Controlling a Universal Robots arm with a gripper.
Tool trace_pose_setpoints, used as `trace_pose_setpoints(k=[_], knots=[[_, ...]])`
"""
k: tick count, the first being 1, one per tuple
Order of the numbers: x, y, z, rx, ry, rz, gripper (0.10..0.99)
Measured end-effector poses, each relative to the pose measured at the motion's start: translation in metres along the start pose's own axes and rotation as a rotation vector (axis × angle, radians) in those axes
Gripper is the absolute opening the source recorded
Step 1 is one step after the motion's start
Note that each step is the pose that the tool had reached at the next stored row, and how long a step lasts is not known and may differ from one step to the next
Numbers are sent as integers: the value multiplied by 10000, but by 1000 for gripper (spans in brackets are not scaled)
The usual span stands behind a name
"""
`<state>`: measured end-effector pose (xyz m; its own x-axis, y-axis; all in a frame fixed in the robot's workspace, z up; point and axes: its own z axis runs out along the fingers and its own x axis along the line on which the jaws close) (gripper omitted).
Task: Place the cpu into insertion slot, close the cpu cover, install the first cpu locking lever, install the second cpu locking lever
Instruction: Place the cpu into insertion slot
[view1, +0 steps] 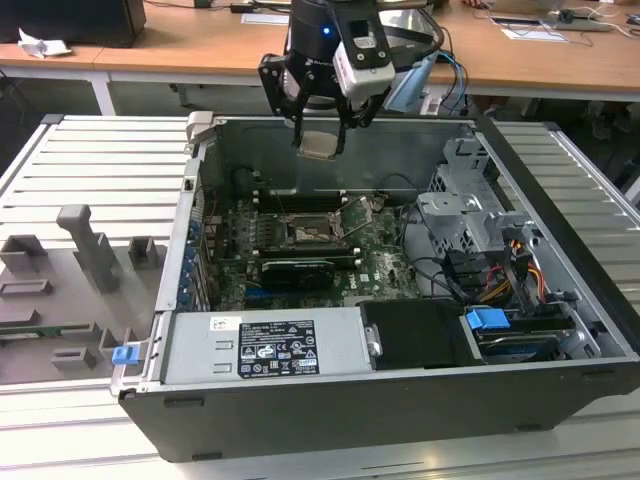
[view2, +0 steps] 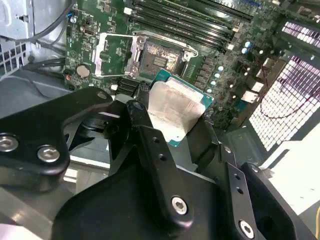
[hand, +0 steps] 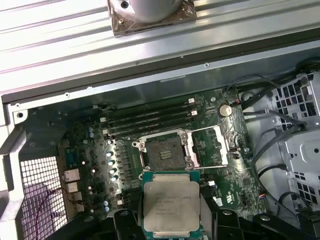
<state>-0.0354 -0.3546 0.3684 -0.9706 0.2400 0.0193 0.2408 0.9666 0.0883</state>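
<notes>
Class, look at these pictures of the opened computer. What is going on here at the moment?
A robot arm's hand grips the cpu by its edges and holds it in the air above the open computer case. Down on the green board, the insertion slot is bare, and the cpu cover is swung open beside it. The chip is not yet seated and the cover is not yet closed.
</notes>
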Motion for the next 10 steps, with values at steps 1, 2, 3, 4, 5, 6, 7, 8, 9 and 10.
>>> trace_pose_setpoints(k=[1,2,3,4,5,6,7,8,9,10], knots=[[0,0,1,-3,-14,152,541],[0,0,3,-7,-33,360,541],[0,0,5,-12,-53,594,541],[-1,-1,7,-15,-71,793,541],[-1,-1,10,-20,-84,933,541],[-1,-1,11,-21,-93,1032,541],[0,-1,12,-23,-108,1213,541],[-1,-1,14,-27,-125,1406,541],[-1,-1,15,-31,-140,1573,541],[-1,-1,16,-35,-158,1773,541]])
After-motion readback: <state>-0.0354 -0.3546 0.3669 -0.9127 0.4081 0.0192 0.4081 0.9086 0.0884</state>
